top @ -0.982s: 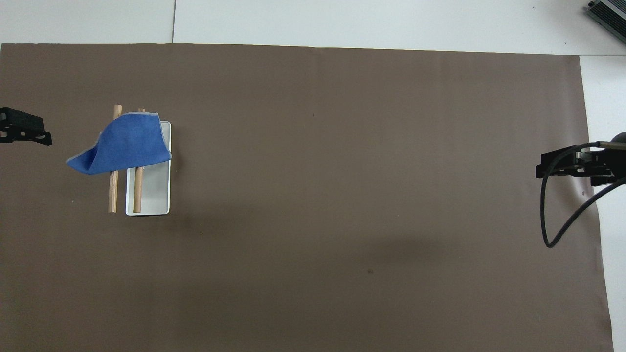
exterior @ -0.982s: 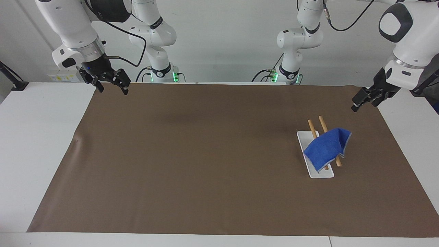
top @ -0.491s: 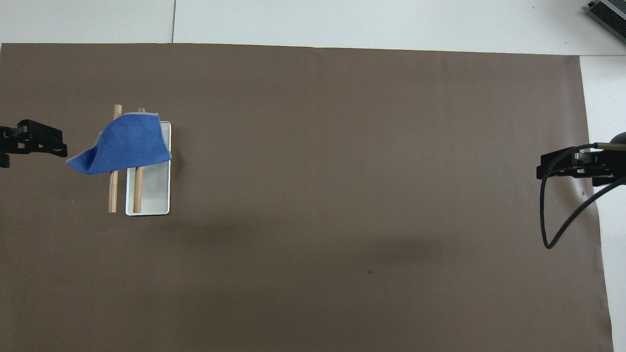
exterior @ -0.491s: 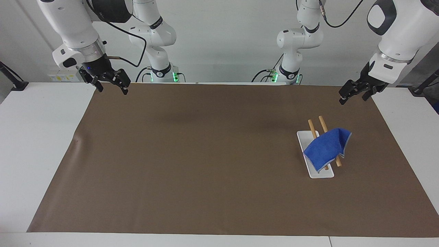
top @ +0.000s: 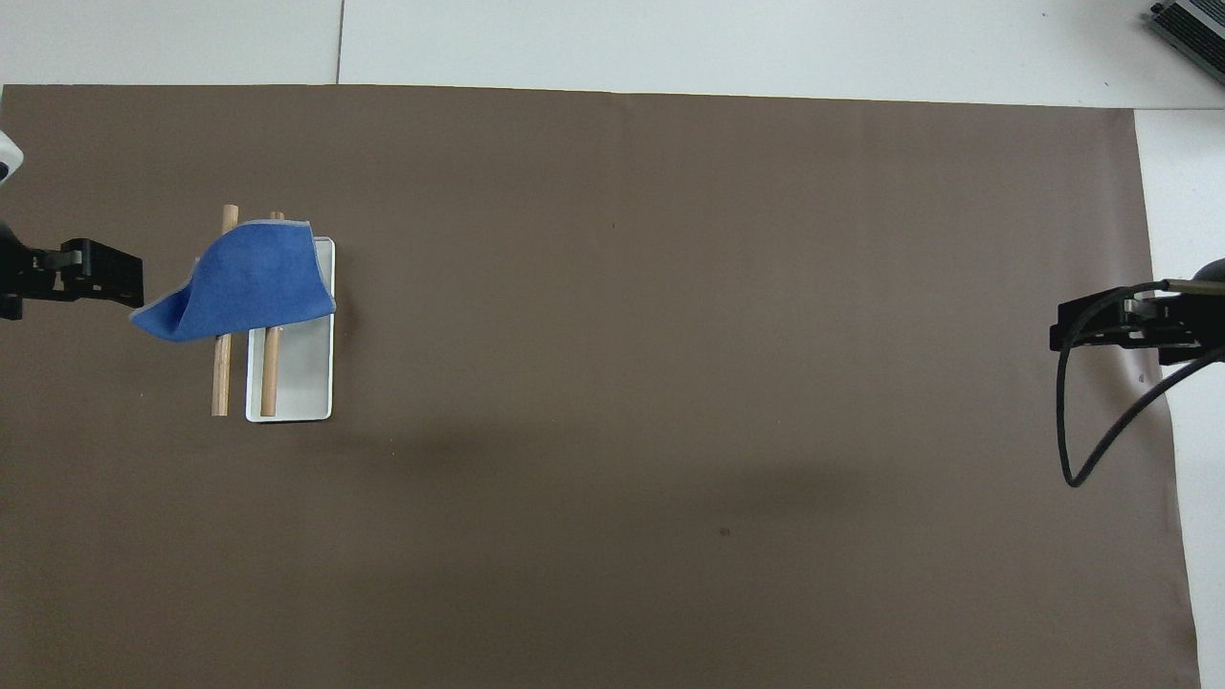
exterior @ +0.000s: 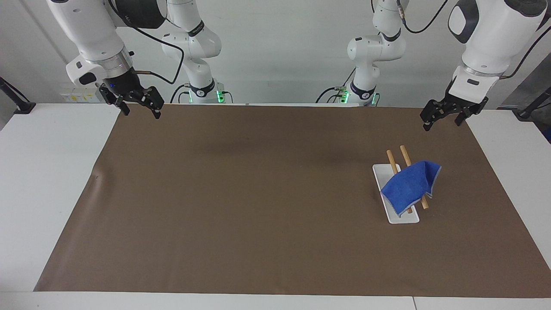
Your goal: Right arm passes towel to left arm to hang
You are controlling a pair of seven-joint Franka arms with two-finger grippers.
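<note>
The blue towel (exterior: 409, 185) hangs draped over two wooden rods (exterior: 391, 159) that stand on a white base (exterior: 404, 217), toward the left arm's end of the table. It also shows in the overhead view (top: 244, 282), over the rods (top: 222, 383) and the base (top: 297, 373). My left gripper (exterior: 442, 124) is open and empty, up in the air over the mat's end, apart from the towel; it shows at the overhead view's edge (top: 96, 282). My right gripper (exterior: 142, 113) is open and empty over the mat's other end, and that arm waits.
A brown mat (exterior: 258, 193) covers most of the white table (exterior: 47, 181). A black cable (top: 1081, 440) loops from the right wrist. A grey device (top: 1191, 24) sits at the table's corner farthest from the robots, at the right arm's end.
My left gripper has shifted slightly inward over the mat's end, closer to the towel rack. The towel and the right arm have not moved.
</note>
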